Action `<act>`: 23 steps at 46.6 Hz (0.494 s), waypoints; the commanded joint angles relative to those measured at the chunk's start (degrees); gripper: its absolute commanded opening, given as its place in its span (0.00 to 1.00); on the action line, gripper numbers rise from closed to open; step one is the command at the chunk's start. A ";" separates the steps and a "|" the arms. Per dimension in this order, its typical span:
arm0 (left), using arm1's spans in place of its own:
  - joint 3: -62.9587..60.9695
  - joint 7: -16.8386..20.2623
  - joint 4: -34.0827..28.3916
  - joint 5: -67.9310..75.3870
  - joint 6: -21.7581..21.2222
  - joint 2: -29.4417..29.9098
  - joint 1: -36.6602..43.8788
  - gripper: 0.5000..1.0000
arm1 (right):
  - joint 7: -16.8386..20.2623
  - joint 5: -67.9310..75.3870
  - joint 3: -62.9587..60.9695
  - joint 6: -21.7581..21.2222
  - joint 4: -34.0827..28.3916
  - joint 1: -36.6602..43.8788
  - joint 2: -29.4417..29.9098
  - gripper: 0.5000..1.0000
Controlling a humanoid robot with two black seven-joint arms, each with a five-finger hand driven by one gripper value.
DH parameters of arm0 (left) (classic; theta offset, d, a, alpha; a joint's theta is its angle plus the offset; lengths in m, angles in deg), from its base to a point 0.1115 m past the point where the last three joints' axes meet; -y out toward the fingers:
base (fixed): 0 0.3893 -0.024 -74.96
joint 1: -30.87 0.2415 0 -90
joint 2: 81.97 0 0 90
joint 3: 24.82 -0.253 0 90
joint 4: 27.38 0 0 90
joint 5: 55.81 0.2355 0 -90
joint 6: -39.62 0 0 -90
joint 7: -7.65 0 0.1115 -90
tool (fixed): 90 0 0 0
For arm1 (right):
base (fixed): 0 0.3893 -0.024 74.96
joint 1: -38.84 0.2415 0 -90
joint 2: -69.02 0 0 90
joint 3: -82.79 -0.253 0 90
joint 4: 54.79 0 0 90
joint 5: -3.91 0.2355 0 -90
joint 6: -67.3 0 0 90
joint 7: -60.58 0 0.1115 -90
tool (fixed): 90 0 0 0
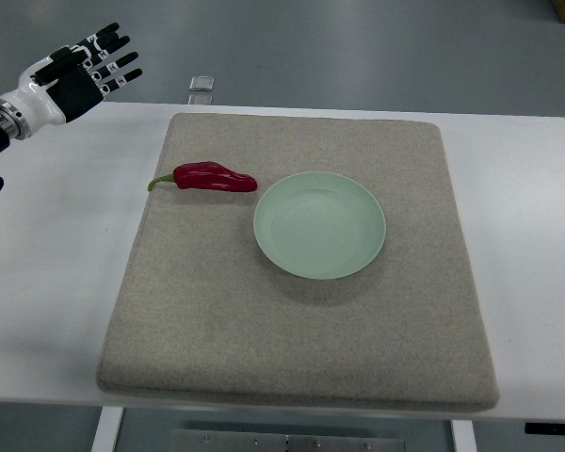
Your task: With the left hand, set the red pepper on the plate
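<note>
The red pepper [214, 177] lies on its side on the beige mat [207, 320], green stem pointing left, its tip just beside the upper-left rim of the pale green plate [358, 259], whether touching it I cannot tell. The plate sits near the mat's middle with nothing on it. The mat rests on a white table [56, 282]. The left hand [80, 71] is at the upper left, well apart from the pepper, fingers spread, holding nothing.
</note>
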 commanded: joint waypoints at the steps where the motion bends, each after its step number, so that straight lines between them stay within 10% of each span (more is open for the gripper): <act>1: 0.00 0.09 -0.09 0.09 0.02 0.09 -0.03 0.99 | 0.00 0.00 0.00 -0.03 0.07 0.00 0.00 0.86; 23: -0.17 1.14 -0.53 23.00 -1.13 0.18 -2.58 0.99 | 0.00 0.00 0.00 -0.03 -0.02 0.00 0.00 0.86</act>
